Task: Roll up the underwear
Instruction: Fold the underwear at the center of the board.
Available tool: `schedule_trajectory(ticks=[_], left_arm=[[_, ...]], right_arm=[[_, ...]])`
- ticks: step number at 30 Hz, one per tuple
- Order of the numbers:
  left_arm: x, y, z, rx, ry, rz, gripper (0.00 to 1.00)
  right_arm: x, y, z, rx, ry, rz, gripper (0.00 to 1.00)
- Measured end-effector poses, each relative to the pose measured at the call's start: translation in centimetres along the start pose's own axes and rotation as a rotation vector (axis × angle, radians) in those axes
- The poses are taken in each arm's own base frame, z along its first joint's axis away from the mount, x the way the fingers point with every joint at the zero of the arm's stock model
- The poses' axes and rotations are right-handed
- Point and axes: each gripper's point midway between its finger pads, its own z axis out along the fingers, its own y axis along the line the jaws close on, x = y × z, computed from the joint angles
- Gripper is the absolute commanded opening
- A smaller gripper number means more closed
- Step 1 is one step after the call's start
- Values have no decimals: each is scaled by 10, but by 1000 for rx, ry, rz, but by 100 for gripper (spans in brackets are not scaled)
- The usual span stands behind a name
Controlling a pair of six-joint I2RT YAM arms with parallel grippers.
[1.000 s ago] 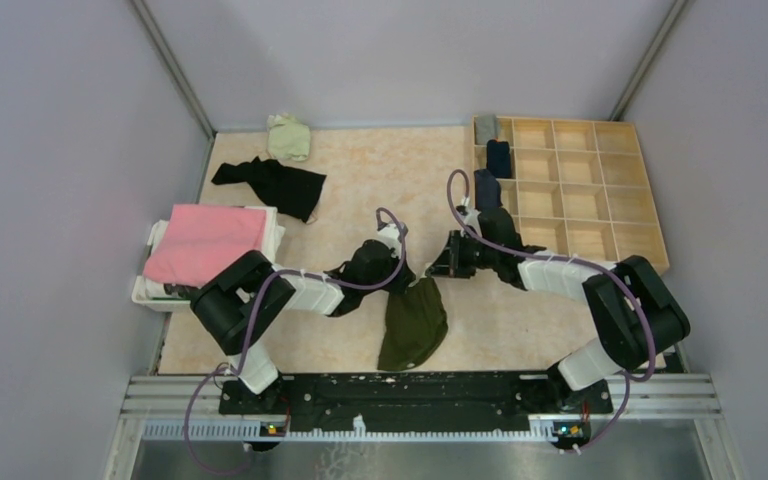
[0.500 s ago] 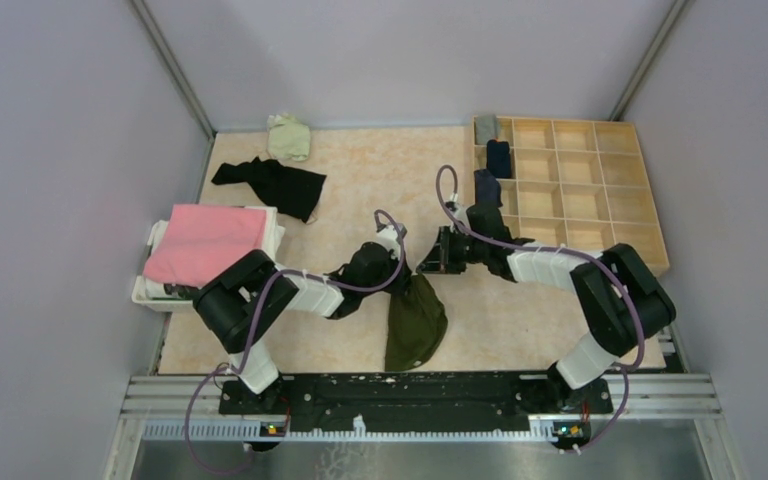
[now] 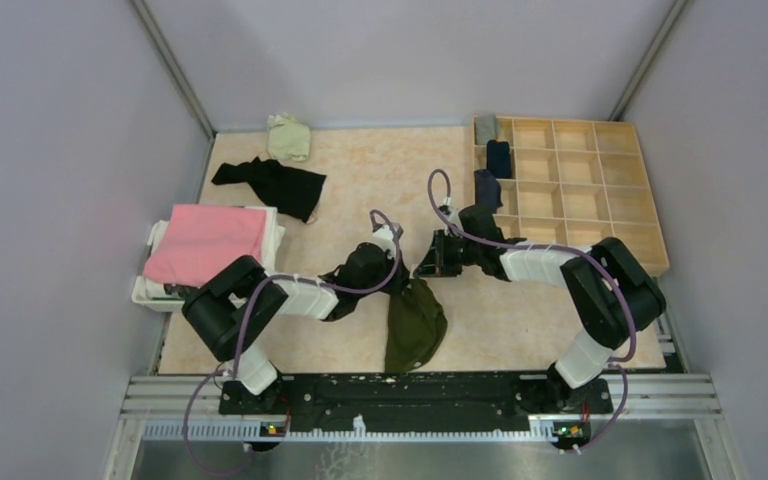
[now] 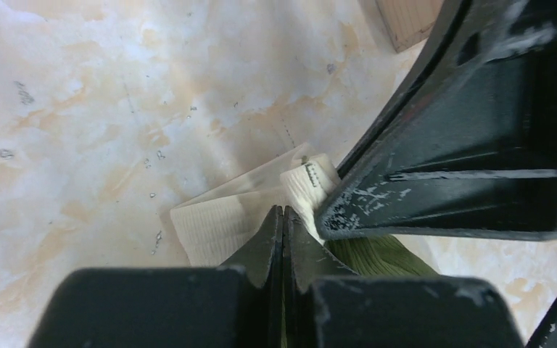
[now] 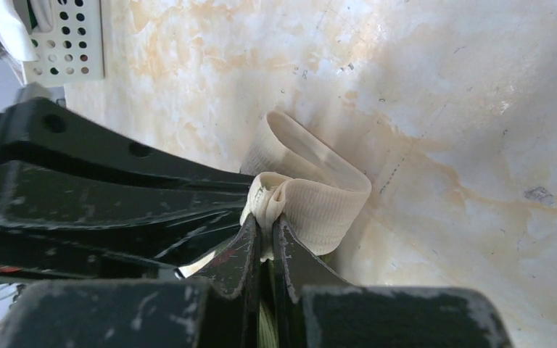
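An olive green underwear (image 3: 415,325) with a cream waistband (image 5: 319,203) lies lengthwise at the table's middle. Both grippers meet at its far end. My left gripper (image 3: 403,278) is shut, its tips (image 4: 283,212) on the waistband (image 4: 214,225), with olive fabric (image 4: 377,255) beside and between the jaws. My right gripper (image 3: 423,270) is shut on a bunched fold of the same waistband (image 5: 265,221). The right gripper's finger (image 4: 442,181) crosses close to the left one. More underwear shows: a black piece (image 3: 270,183) at back left.
A wooden compartment box (image 3: 600,190) stands at back right, with rolled pieces (image 3: 498,158) in its left cells. A pale green garment (image 3: 288,137) lies at the back. A folded pink cloth (image 3: 205,240) rests on a white basket (image 3: 150,290) at the left edge.
My right gripper has moved left toward the left gripper, drawing the waistband's end together. The olive underwear has narrowed slightly. Both grippers stayed shut.
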Motion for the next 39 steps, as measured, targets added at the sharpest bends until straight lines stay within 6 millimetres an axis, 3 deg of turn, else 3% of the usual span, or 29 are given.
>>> schedule_trajectory(ticks=[11, 14, 20, 24, 29, 34, 39], left_arm=[[-41, -13, -33, -14, -89, 31, 0], [-46, -21, -44, -13, -103, 23, 9], [-16, -61, -60, -39, -27, 8, 38], [-3, -81, -63, -109, 27, -21, 49], [10, -94, -53, -198, 69, -21, 52], [31, -95, -39, -281, 136, 34, 54], [38, -97, -29, -347, 160, 84, 55]], right_arm=[[0, -6, 0, 31, -7, -1, 0], [0, -8, 0, 41, -7, 3, 0], [2, -14, 2, 65, 1, 6, 0], [2, -15, 2, 72, 1, 8, 0], [2, -15, 2, 75, 1, 7, 0], [2, -16, 2, 77, 1, 1, 0], [2, -16, 2, 79, 0, -1, 0]])
